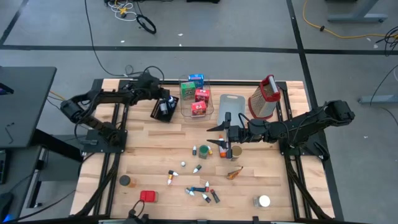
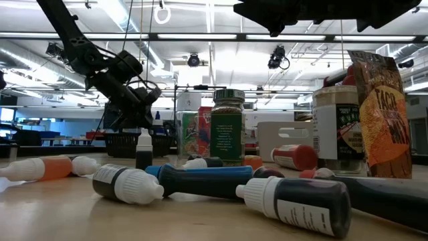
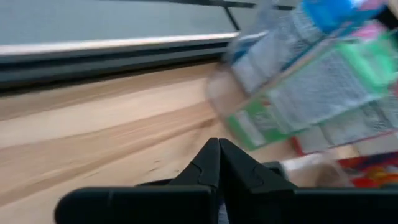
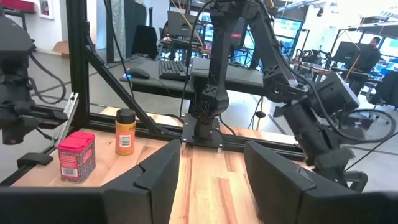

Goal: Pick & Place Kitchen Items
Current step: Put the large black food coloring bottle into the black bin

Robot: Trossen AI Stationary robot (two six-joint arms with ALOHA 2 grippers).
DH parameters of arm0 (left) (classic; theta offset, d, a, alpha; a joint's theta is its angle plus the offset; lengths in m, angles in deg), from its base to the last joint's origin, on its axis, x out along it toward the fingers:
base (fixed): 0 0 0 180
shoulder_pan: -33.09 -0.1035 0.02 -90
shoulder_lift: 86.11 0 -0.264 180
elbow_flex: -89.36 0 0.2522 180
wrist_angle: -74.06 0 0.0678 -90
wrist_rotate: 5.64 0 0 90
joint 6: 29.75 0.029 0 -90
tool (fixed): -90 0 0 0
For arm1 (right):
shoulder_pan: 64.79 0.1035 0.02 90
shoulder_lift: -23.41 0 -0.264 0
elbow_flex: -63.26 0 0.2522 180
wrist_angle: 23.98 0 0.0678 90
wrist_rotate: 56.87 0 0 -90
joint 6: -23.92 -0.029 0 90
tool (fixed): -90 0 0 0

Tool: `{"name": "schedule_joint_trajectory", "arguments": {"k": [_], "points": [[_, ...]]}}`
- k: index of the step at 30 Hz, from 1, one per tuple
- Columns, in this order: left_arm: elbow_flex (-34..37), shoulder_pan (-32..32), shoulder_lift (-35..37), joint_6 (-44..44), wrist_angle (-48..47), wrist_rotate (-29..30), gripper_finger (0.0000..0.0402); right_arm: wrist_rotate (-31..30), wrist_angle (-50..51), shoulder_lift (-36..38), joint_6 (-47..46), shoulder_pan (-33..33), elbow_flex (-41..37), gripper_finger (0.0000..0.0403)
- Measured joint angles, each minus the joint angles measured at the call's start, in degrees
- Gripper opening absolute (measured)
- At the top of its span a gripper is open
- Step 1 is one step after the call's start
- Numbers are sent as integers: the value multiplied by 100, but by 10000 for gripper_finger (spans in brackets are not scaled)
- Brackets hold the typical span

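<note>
Wooden tabletop [image 1: 155,152] holds flat-lying bottles [image 1: 199,190]; left pincer [image 1: 166,101] closed, right pincer [image 1: 225,134] open.

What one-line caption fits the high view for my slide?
Left end effector shut over the black tray; right end effector open above scattered kitchen items.

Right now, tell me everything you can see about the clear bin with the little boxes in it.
The clear bin is a see-through plastic container with low walls, sitting upright on the wooden table near its far edge. It holds small boxes: a blue one, a green one and two red ones. A black tray lies beside it on one side, a grey-blue tray on the other.
</note>
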Motion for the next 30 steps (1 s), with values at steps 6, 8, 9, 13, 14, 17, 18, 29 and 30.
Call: {"name": "schedule_joint_trajectory", "arguments": {"k": [6, 8, 9, 13, 14, 17, 18, 29, 30], "points": [[0, -9, 578, 66, -175, -34, 55, 0, 2, 0, 0, -1, 0, 192], [-2, -11, 819, 66, -515, 45, 78, 1, 0, 0, 0, -1, 0, 192], [-2, -9, 944, 6, -760, 44, 90, 2, 0, 0, 0, -1, 0, 192], [-2, 26, 1351, -72, -1935, 48, 130, 2, -1, 0, 0, 0, 0, 192], [-2, 65, 1394, -106, -2195, 128, 138, 0, -2, 0, 0, -1, 0, 192], [0, 213, 1395, -140, -2706, 506, 154, 0, -8, 0, 93, -1, 0, 192], [0, 268, 1369, -142, -2722, 614, 157, 0, -9, 0, 140, -1, 0, 192], [0, 801, 1262, -674, -2312, 1205, 163, -2, -52, 0, 192, -1, 0, 192], [0, 802, 1261, -682, -2315, 1235, 163, -2, -52, 0, 192, -1, 0, 192]]}}
